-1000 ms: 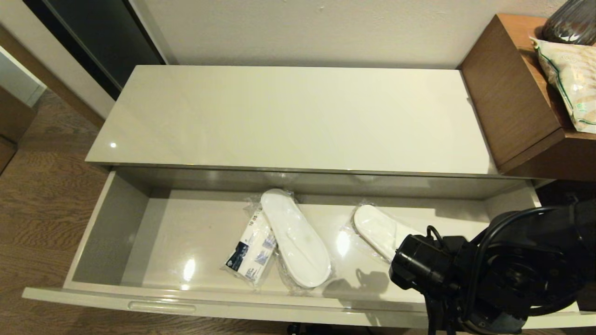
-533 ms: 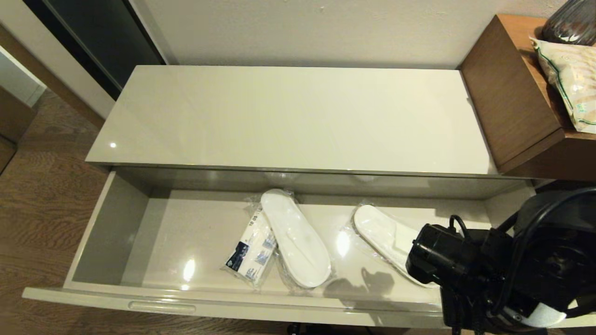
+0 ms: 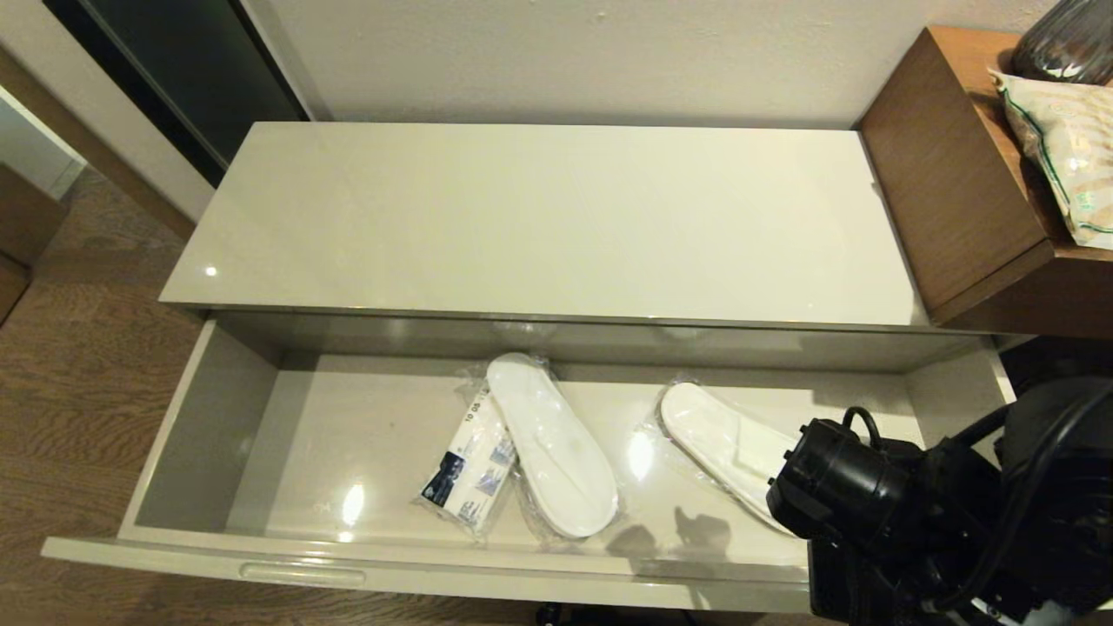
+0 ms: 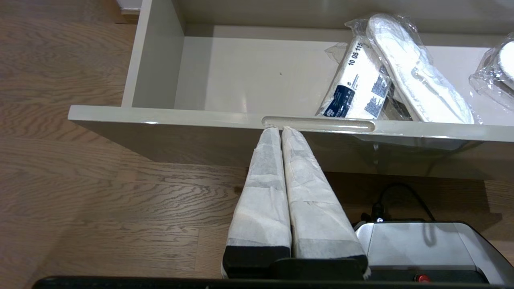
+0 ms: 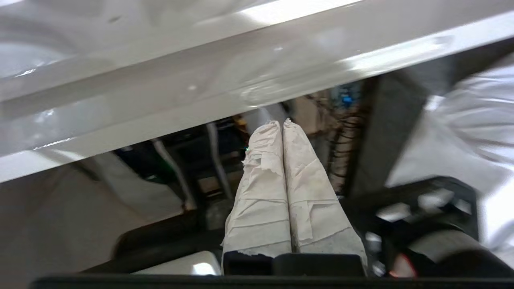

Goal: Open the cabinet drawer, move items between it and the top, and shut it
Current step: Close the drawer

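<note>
The cabinet drawer (image 3: 209, 417) stands pulled fully out under the glossy cream top (image 3: 539, 217), which is bare. One wrapped pair of white slippers (image 3: 552, 443) lies mid-drawer; a second pair (image 3: 722, 443) lies to its right, its near end hidden by my right arm (image 3: 939, 530). In the left wrist view my left gripper (image 4: 280, 129) is shut and empty, its tips just below the left handle slot (image 4: 321, 123) of the drawer front (image 4: 160, 136). My right gripper (image 5: 281, 123) is shut and empty, low beside the glossy drawer front (image 5: 160, 100).
A blue-and-white printed packet (image 3: 469, 474) lies against the middle slippers. A taller brown wooden desk (image 3: 956, 191) with a bag (image 3: 1061, 148) and a dark vase (image 3: 1069, 39) borders the cabinet's right end. Wooden floor (image 3: 87, 374) lies to the left; the robot's base (image 4: 421, 249) sits below the drawer.
My right arm has drawn back to the right, uncovering more of the right-hand slippers. The drawer and its contents have not moved.
</note>
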